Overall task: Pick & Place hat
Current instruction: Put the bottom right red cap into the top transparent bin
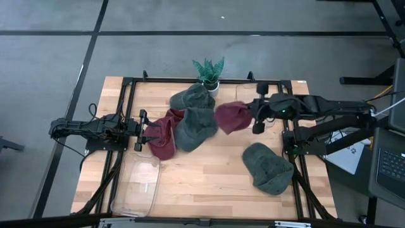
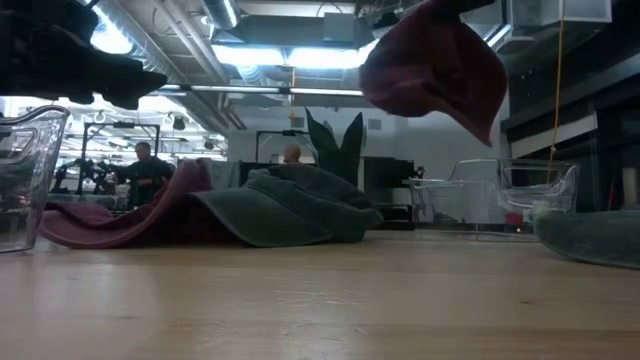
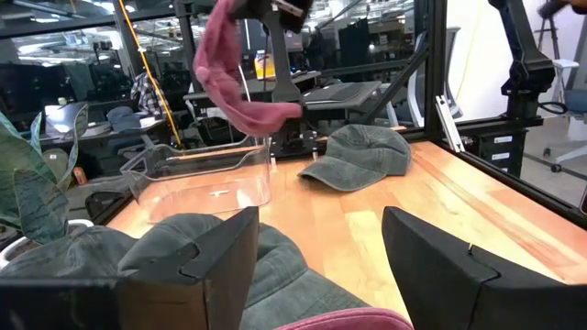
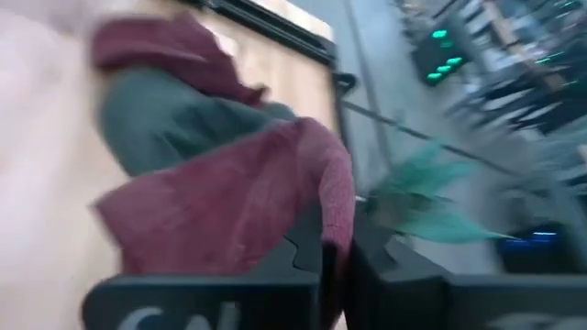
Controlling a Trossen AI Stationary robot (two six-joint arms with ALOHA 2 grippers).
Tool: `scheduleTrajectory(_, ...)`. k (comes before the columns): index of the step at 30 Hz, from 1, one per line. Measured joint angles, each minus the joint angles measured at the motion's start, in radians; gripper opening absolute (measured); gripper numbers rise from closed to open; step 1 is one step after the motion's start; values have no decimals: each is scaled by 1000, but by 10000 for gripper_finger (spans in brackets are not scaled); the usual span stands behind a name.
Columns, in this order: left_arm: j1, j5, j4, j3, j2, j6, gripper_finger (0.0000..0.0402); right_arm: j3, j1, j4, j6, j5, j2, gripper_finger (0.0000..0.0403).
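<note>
A dark red cap (image 1: 233, 118) hangs in the air from my right gripper (image 1: 255, 119), which is shut on it over the table's right middle; the low view shows the red cap (image 2: 436, 62) well above the wood. A second red cap (image 1: 161, 136) and two green caps (image 1: 196, 126) (image 1: 192, 96) lie piled left of centre. Another green cap (image 1: 269, 167) rests crown up near the right edge. My left gripper (image 3: 316, 266) is open, level at the pile's left side (image 1: 140, 130), its fingers over the second red cap without touching it. My right gripper pinches the red cap's rim (image 4: 336, 213) between its two shut fingers (image 4: 303, 261), coming from the table's right side. The cap (image 3: 234, 78) is lifted clear of the table and droops below the fingers, slack.
A potted plant (image 1: 209, 73) stands at the far edge behind the pile. One clear plastic bin (image 1: 136, 183) sits near the left front corner, another clear bin (image 2: 510, 190) at the far right. Bare wood (image 1: 209, 171) lies between the pile and the near edge.
</note>
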Motion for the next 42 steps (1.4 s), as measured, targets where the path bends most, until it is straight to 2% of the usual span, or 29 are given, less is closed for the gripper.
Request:
scheduleTrajectory(6,0,0,0,0,0,0,228,0,-41,-65,-185,106,-22,25)
scheduleTrajectory(10,0,0,0,0,0,0,230,0,-77,-119,-227,108,-23,25)
scheduleTrajectory(15,0,0,0,0,0,0,229,-17,-148,-159,-227,62,-23,9)
scheduleTrajectory(22,0,0,0,0,0,0,230,-99,-286,-152,-277,-62,-23,27)
scheduleTrajectory(26,0,0,0,0,0,0,229,-158,-354,-107,-323,-76,-23,12)
scheduleTrajectory(29,0,0,0,0,0,0,229,-198,-393,-46,-346,-154,-23,9)
scheduleTrajectory(32,0,0,0,0,0,0,230,-247,-414,37,-350,-220,-23,22)
scheduleTrajectory(37,0,0,0,0,0,0,228,-316,-439,154,-351,-228,-23,54)
scheduleTrajectory(42,0,0,0,0,0,0,230,-357,-460,198,-350,-227,-23,60)
